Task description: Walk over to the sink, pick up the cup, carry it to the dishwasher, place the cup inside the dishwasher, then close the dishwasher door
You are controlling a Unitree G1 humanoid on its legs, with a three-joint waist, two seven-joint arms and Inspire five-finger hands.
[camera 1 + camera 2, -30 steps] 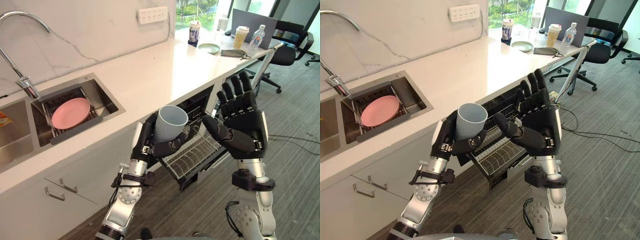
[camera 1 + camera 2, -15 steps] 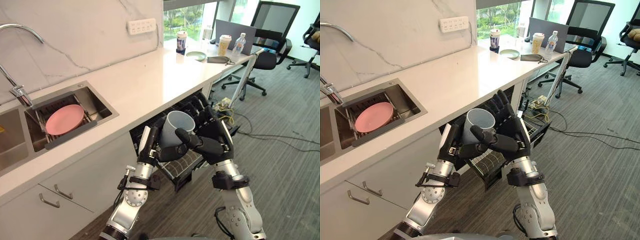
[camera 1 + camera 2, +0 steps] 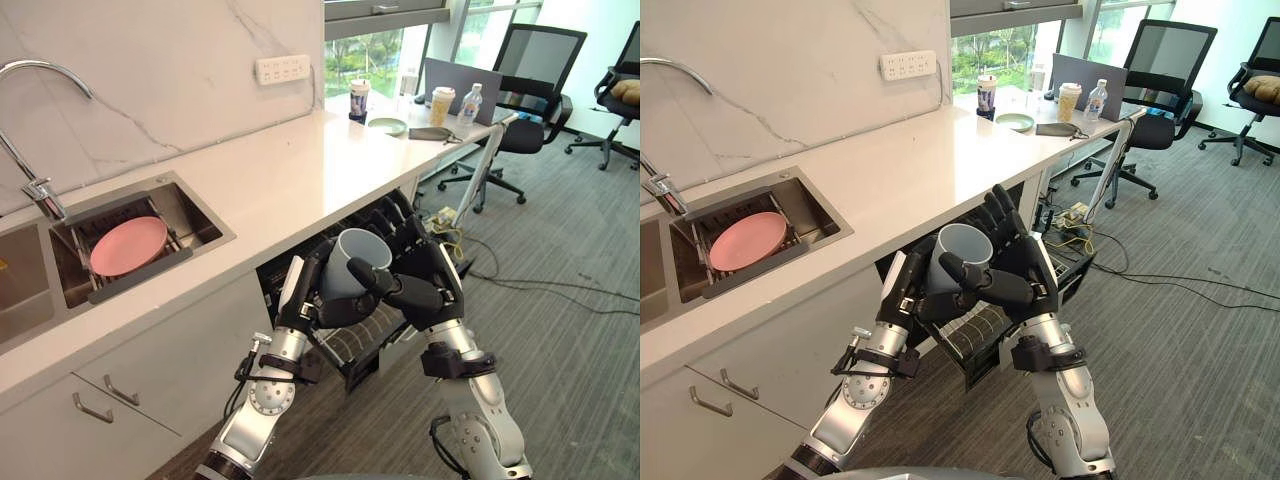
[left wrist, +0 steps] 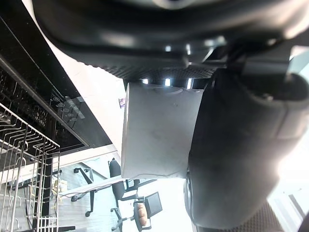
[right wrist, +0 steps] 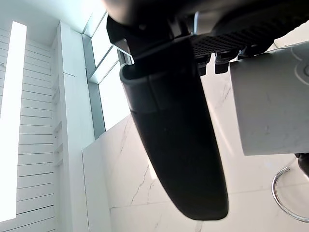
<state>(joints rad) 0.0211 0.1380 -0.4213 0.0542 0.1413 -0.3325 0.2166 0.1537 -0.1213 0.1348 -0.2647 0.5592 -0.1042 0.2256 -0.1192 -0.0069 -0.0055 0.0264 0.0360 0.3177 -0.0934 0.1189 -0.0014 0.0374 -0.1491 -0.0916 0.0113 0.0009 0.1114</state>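
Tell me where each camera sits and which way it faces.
Left eye view: on the head, looking down at the sink, the left hand gripping the cup, the right hand up against it.
Right eye view: head too, same scene.
Left wrist view: along the left hand, cup and dishwasher rack beyond.
Right wrist view: along the right hand's thumb, toward the marble wall.
Both wrist views share the cup.

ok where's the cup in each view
Left eye view: centre, cup in left hand, right hand up against it.
Right eye view: centre, same grip.
Left wrist view: pale wall against the thumb.
Right wrist view: pale wall beyond the thumb.
Shared landmark, except in the right wrist view: wire dishwasher rack below it.
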